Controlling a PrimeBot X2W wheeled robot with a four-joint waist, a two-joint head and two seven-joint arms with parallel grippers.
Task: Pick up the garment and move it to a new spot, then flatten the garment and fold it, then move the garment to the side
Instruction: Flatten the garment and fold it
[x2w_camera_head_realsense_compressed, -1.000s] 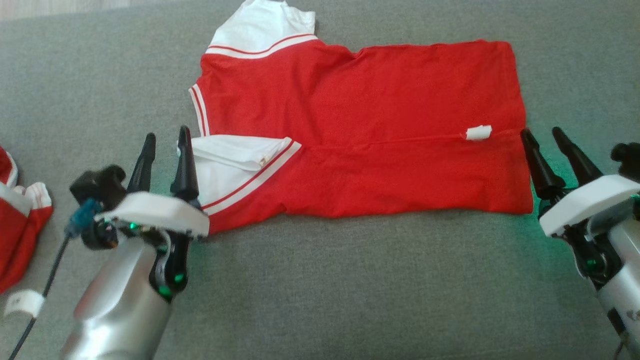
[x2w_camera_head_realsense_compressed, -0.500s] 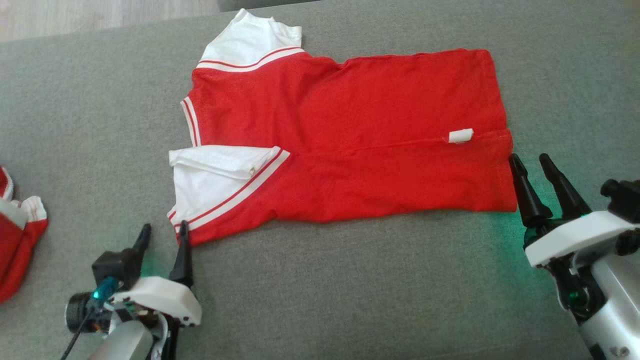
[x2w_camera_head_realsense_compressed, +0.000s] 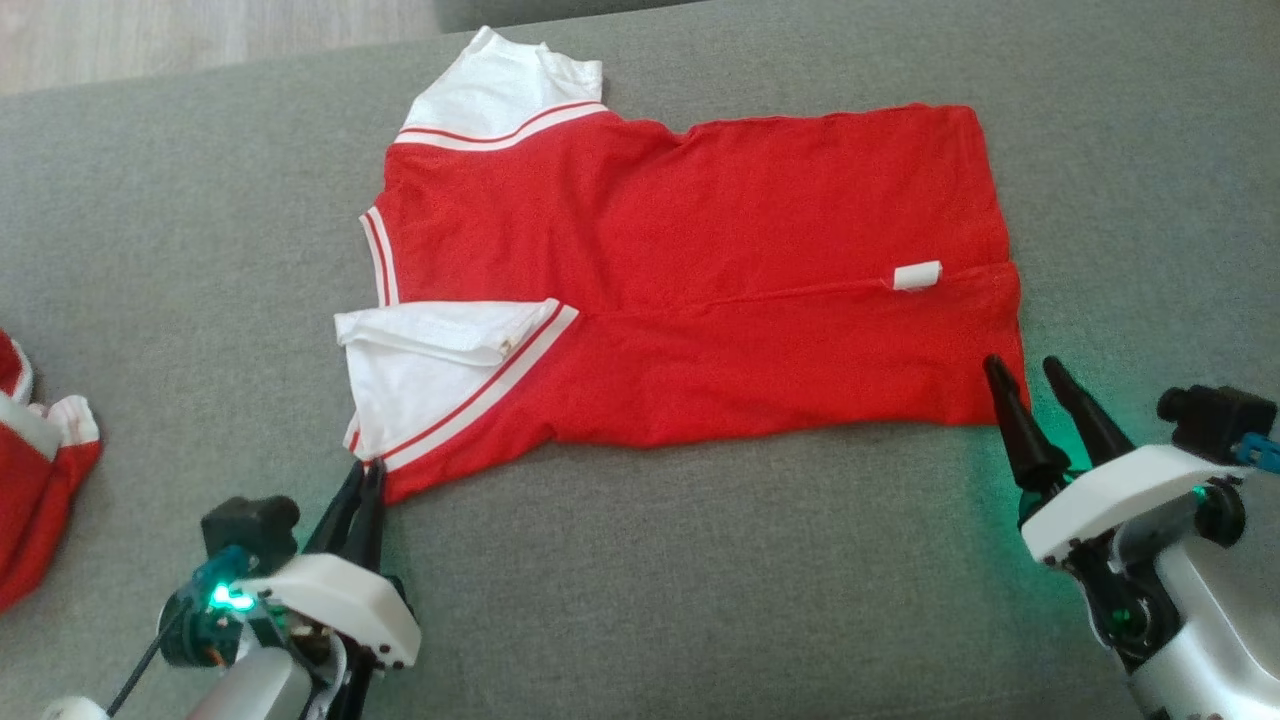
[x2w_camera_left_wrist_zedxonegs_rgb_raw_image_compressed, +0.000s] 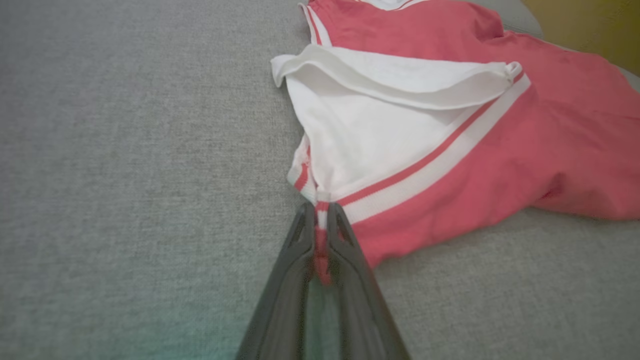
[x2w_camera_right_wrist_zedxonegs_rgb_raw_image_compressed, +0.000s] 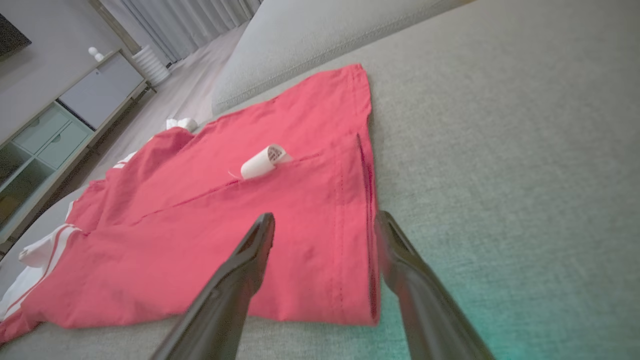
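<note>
Red short-sleeved shirt with white sleeves (x2w_camera_head_realsense_compressed: 700, 300) lies spread flat on the grey fabric cushion (x2w_camera_head_realsense_compressed: 700, 600). The left gripper (x2w_camera_left_wrist_zedxonegs_rgb_raw_image_compressed: 320, 212) has its fingers pinched on the near sleeve-side corner. The right gripper (x2w_camera_right_wrist_zedxonegs_rgb_raw_image_compressed: 325, 216) straddles the hem corner with fingers wide, possibly touching the cloth.

Red garment (x2w_camera_head_realsense_compressed: 700, 250), white red-striped sleeves (x2w_camera_head_realsense_compressed: 430, 375), grey surface (x2w_camera_head_realsense_compressed: 700, 600)

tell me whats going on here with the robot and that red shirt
A two-armed robot is working on a red and white shirt spread on a grey cushion. Its left gripper is shut on the shirt's near corner at the sleeve end. The right gripper is open at the near hem corner, with the hem edge between its jaws, not yet closed. Nothing is lifted.
</note>
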